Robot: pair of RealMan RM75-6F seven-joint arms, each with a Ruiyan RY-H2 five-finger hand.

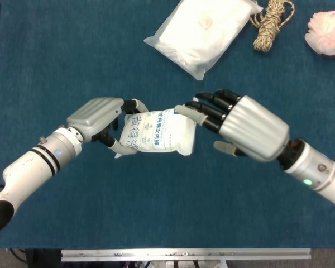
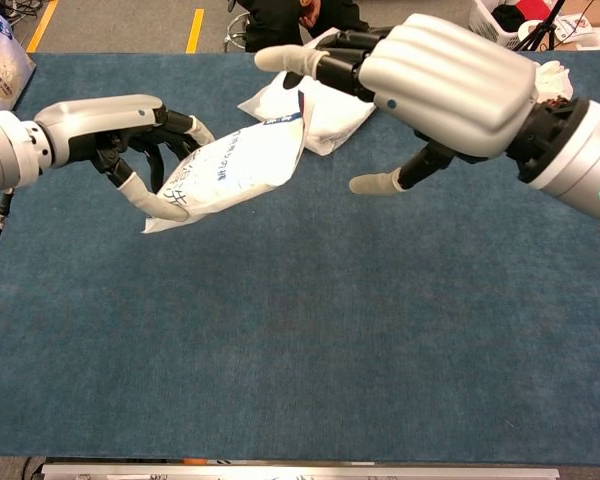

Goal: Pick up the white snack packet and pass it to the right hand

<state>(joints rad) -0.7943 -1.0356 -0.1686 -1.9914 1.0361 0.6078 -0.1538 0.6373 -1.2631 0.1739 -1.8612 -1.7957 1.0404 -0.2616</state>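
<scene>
The white snack packet (image 1: 156,132) with blue print hangs in the air above the blue cloth, tilted, its right end higher in the chest view (image 2: 238,162). My left hand (image 1: 97,115) grips its left end, fingers curled around it (image 2: 115,120). My right hand (image 1: 251,127) has come in from the right with fingers spread. Its fingers (image 1: 204,110) reach over the packet's right end while the thumb (image 2: 378,183) stands apart below. The right hand (image 2: 450,75) has not closed on the packet, and I cannot tell whether its fingers touch it.
A large white pouch (image 1: 204,30) lies at the back middle, a coiled rope (image 1: 271,22) to its right, and a pale puff (image 1: 326,32) at the far right. A printed bag (image 2: 0,65) sits at the far left edge. A metal rail (image 1: 184,255) marks the table's front.
</scene>
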